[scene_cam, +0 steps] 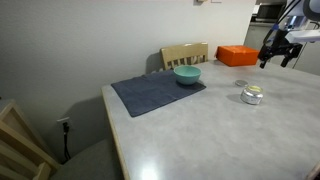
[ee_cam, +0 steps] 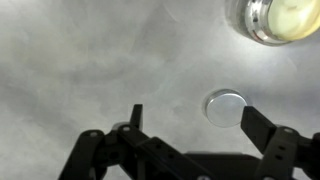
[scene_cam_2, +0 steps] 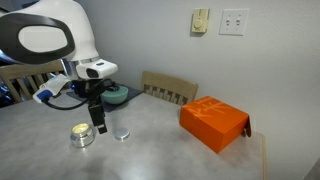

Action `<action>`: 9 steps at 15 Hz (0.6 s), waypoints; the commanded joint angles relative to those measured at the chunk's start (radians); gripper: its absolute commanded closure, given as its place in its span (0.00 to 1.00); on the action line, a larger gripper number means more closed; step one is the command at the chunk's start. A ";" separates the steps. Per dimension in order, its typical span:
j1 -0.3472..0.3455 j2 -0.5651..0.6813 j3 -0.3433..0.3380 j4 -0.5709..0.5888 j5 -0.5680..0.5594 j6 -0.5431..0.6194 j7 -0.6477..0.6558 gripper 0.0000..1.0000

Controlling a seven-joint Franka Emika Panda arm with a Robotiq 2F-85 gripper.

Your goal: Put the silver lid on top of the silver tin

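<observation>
The silver lid lies flat on the grey table, a thin round disc; it also shows in both exterior views. The silver tin stands beside it, squat and shiny, open on top. My gripper is open and empty, hovering above the table. In the wrist view the lid sits just inside the right finger, not centred between the jaws. The tin is apart from the lid and outside the jaws.
An orange box sits on the table near the wall. A teal bowl stands on a dark mat. A wooden chair stands behind the table.
</observation>
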State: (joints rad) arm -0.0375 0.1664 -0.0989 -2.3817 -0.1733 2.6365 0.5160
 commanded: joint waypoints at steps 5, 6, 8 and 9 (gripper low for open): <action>0.058 0.079 -0.022 0.044 -0.030 0.002 0.105 0.00; 0.069 0.100 -0.023 0.061 -0.037 -0.002 0.119 0.00; 0.079 0.133 -0.019 0.089 -0.024 0.001 0.098 0.00; 0.075 0.143 -0.006 0.101 0.005 0.001 0.056 0.00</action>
State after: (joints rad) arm 0.0254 0.2508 -0.1040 -2.3377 -0.1892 2.6373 0.6180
